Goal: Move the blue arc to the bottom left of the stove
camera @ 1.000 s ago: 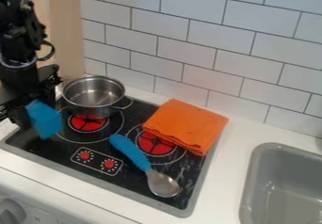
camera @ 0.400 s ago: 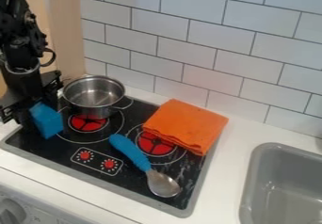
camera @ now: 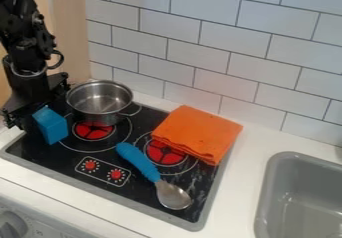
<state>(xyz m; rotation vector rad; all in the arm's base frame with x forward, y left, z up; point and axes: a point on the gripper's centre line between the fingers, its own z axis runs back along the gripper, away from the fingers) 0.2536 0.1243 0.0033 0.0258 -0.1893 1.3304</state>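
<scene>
Shifted slightly toward the pot (camera: 99, 116), released by the gripper (camera: 32, 124): treat the blue arc (camera: 52, 127) as likely light, stiff, best pinched mid-body

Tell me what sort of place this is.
Probably a toy kitchen: a black stove with red burners, a metal pot at its back, and a grey sink set in the white counter.

Shiny metal pot (camera: 99, 103); glossy black stovetop (camera: 63, 169); orange cloth (camera: 198, 132).
</scene>
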